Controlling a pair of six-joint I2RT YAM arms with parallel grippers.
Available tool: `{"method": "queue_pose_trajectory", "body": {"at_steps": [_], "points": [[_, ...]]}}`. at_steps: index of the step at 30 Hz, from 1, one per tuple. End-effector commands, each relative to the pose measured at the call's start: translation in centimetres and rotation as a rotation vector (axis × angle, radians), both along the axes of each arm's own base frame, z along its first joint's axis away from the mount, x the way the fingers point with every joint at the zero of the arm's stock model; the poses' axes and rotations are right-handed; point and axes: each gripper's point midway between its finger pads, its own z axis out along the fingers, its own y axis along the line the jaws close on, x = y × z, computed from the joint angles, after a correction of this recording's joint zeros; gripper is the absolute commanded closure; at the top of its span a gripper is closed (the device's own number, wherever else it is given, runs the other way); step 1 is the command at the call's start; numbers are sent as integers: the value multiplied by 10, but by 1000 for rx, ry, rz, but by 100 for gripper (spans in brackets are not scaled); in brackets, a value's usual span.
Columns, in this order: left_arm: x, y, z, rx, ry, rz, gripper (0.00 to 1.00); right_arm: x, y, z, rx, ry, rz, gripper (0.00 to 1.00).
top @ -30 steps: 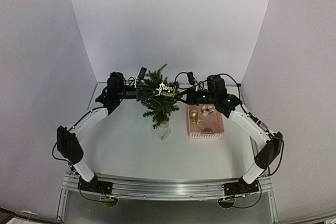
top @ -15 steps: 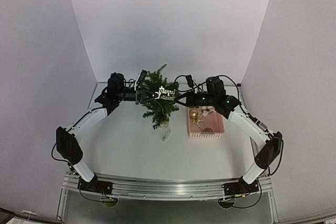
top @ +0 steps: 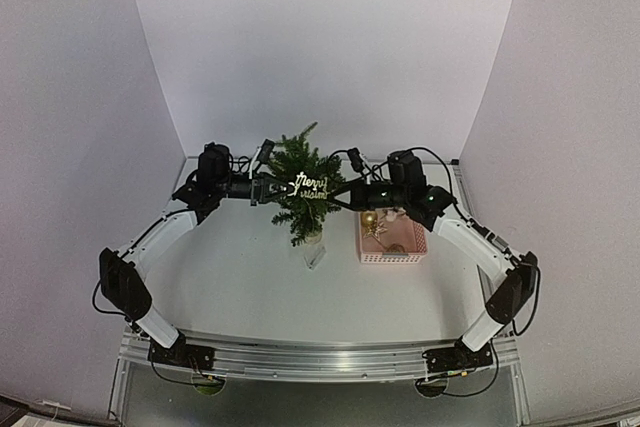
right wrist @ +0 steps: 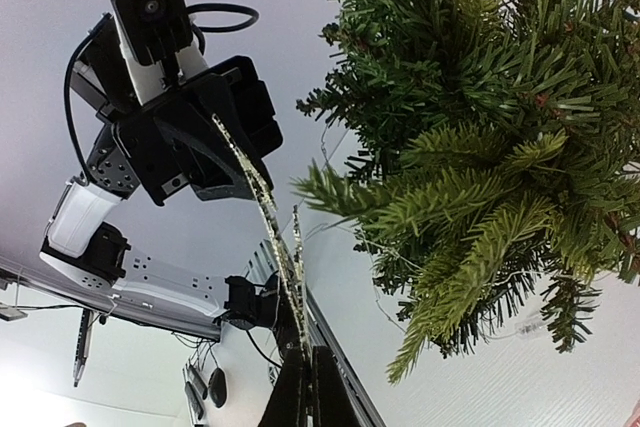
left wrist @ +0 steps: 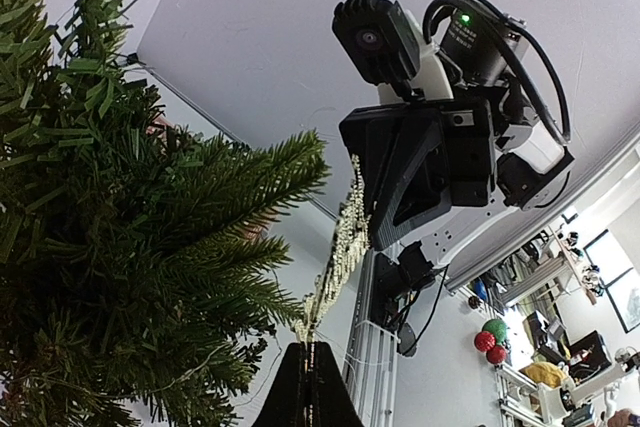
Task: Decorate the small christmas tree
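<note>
The small christmas tree stands at the middle back of the table on a pale base. A pale glitter "Merry Christmas" sign hangs in front of its upper branches, held at both ends. My left gripper is shut on the sign's left end and my right gripper is shut on its right end. In the left wrist view the closed gripper pinches the sign beside the tree. In the right wrist view the closed gripper pinches the sign left of the tree.
A pink basket lies right of the tree, under the right arm, with a gold bauble and other ornaments in it. A small pale object lies on the table in front of the tree base. White walls enclose the table.
Both grippers have carried the sign a little to the left and toward the near side, so it now sits lower against the front of the tree. Both stayed shut on it.
</note>
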Motion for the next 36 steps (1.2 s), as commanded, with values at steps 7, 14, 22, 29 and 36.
{"method": "queue_pose_trajectory", "body": {"at_steps": [7, 14, 22, 29, 36], "points": [[-13, 5, 25, -4, -125, -1, 100, -22, -24, -17, -38, 104, -33, 100], [-19, -6, 14, 27, -120, -12, 100, -31, -34, -32, -66, 143, -56, 100], [-10, -9, 59, -66, -224, 18, 100, -15, -23, 13, -2, 61, -45, 100], [9, -18, 57, -100, -101, 52, 100, 6, -35, 10, 12, 135, -131, 100], [28, -26, 51, -106, -62, 91, 100, 21, -42, 10, 31, 187, -150, 100]]}}
